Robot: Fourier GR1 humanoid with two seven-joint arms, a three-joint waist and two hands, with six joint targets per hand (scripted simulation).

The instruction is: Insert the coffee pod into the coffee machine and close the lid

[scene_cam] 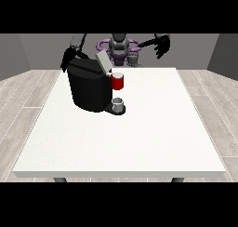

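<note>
the coffee machine (88, 89) stood on the tabletop (139, 137) with its lid (103, 61) tilted up. a red thing at the machine (118, 82) showed beside it, and a grey thing (118, 102) sat on its base; i could not tell it for the pod. the hand at the view's right (162, 44) was raised, fingers spread, holding nothing. the hand at the view's left (66, 63) was behind the machine; its fingers i cannot tell

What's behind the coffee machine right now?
Behind the coffee machine the robot's arm at the view's left comes down, and its hand shows just above the machine's back edge. The machine's body hides whatever lies on the table directly behind it.
</note>
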